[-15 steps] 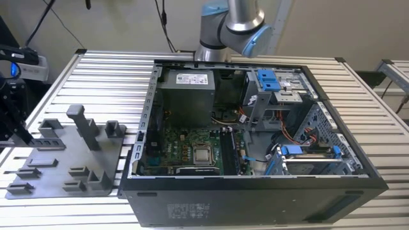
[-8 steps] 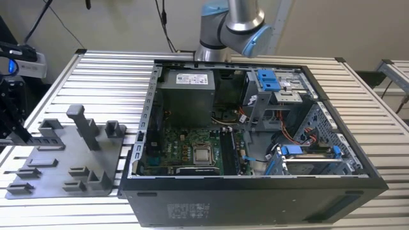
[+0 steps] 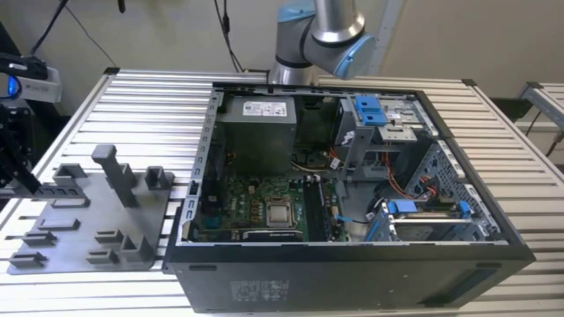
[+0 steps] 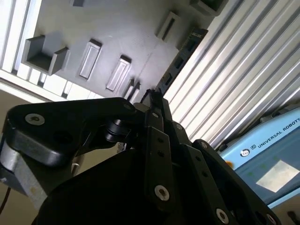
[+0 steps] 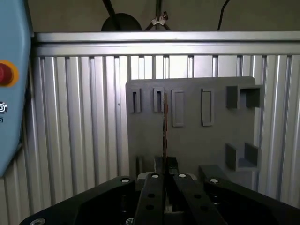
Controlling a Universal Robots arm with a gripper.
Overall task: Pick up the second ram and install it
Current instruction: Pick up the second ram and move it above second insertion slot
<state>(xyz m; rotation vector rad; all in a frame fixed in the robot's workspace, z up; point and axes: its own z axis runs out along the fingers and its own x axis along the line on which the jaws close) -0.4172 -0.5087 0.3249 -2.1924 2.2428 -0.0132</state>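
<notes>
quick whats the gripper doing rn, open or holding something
gripper: closed, holding the second ram, a thin strip that sticks out from between its fingers in front of the grey fixture plate.

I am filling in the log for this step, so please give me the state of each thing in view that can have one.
gripper: shut on the second ram.
second ram: held in the gripper, over the fixture plate, not installed in the case.
computer case: lying on its side, side panel off, inside exposed.
fixture plate: lying flat on the table.
</notes>
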